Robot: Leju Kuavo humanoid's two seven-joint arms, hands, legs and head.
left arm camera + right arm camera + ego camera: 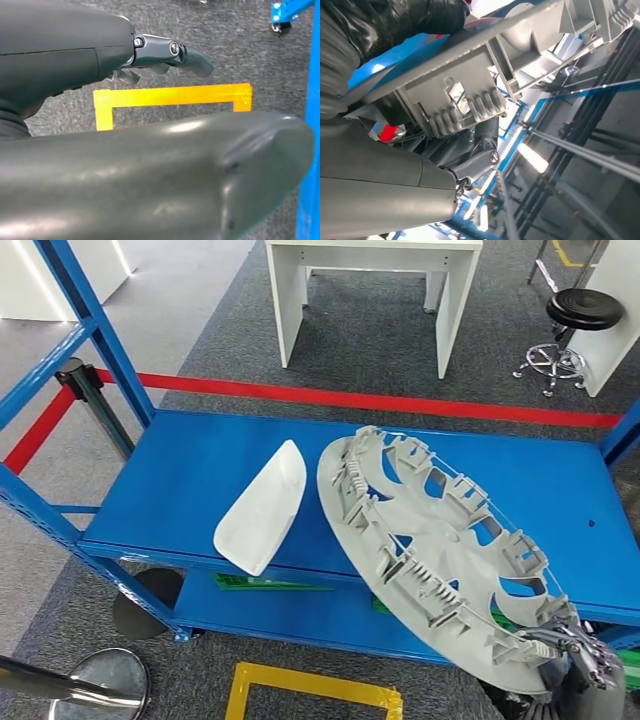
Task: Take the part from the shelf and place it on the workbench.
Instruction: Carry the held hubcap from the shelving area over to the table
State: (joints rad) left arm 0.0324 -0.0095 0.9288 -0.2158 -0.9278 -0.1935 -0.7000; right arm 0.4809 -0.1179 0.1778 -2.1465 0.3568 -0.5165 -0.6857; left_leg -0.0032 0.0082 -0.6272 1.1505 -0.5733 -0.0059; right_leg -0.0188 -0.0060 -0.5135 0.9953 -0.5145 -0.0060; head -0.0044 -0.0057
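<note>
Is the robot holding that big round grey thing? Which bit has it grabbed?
Yes. The right hand grips the grey wheel cover by its rim, at the edge nearest the robot. The left hand holds nothing.

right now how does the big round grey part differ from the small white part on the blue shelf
The round grey part is far larger than the small white part. The grey one is an open disc with cut-outs, ribs and clips; the white one is a smooth, closed shell. The grey one is tilted, gripped at its lower edge by the right hand; the white one lies free on the blue shelf, untouched. Both are pale and sit over the same shelf.
</note>
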